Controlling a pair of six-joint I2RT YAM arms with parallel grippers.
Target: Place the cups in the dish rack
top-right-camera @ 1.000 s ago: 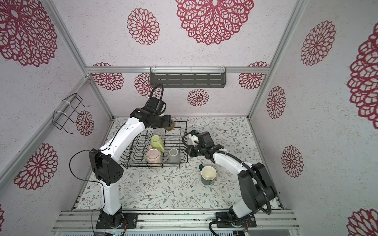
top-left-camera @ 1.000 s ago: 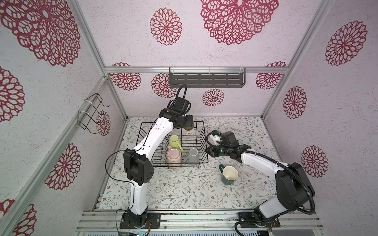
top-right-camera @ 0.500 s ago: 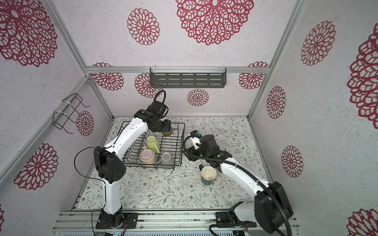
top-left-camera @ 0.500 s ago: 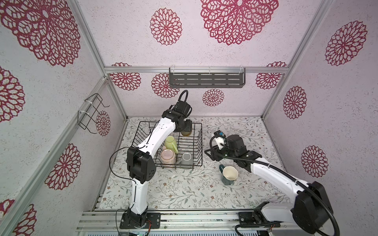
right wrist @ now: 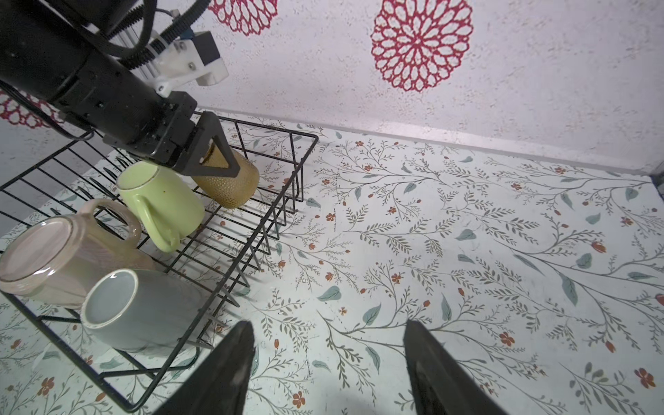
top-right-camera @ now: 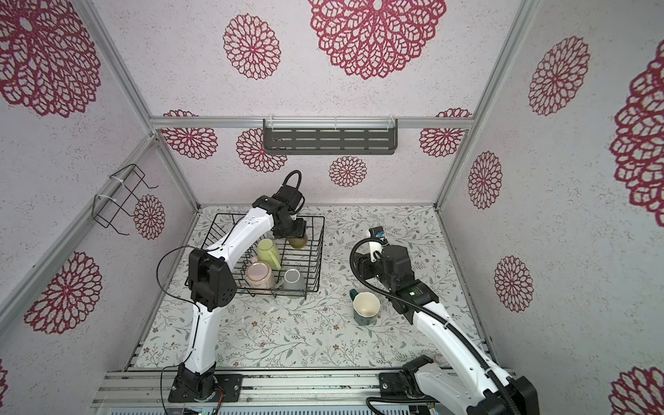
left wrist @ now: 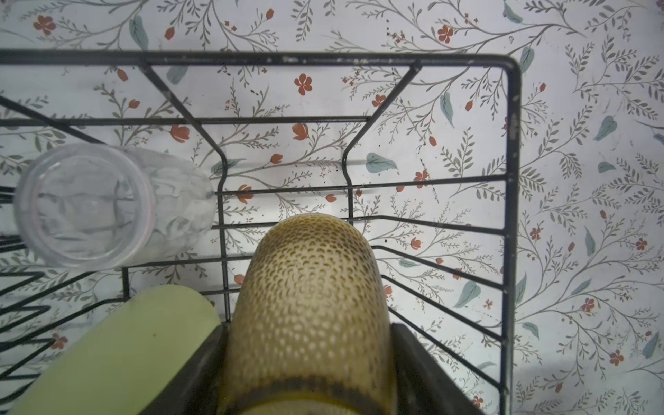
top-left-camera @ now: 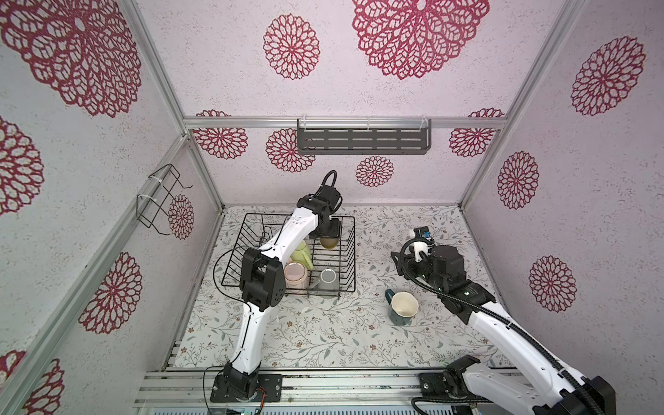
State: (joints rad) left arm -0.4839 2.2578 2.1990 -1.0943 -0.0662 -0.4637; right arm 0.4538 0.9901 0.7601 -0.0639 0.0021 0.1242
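Observation:
The black wire dish rack point(top-left-camera: 354, 251) point(top-right-camera: 321, 251) stands at the left of the floral table. My left gripper point(left wrist: 309, 334) point(top-left-camera: 325, 230) is shut on the amber tumbler point(left wrist: 312, 287) point(top-left-camera: 328, 242) point(right wrist: 233, 183), holding it low in the rack's far right corner. Lying in the rack are a clear glass point(left wrist: 90, 204), a yellow-green mug point(top-left-camera: 301, 253) point(right wrist: 161, 201), a pale pink cup point(top-left-camera: 296, 275) point(right wrist: 61, 258) and a grey mug point(top-left-camera: 328, 278) point(right wrist: 140, 309). The teal mug point(top-left-camera: 404, 309) point(top-right-camera: 365, 309) stands upright on the table. My right gripper point(right wrist: 328, 325) is open and empty, right of the rack.
A grey slotted shelf point(top-left-camera: 363, 142) hangs on the back wall. A small bent wire holder point(top-left-camera: 160, 201) is fixed to the left wall. Bare floral table point(right wrist: 467, 251) lies between the rack and the right wall.
My right gripper has opened and drawn back to the right, away from the rack. The left gripper has carried the amber tumbler lower into the rack.

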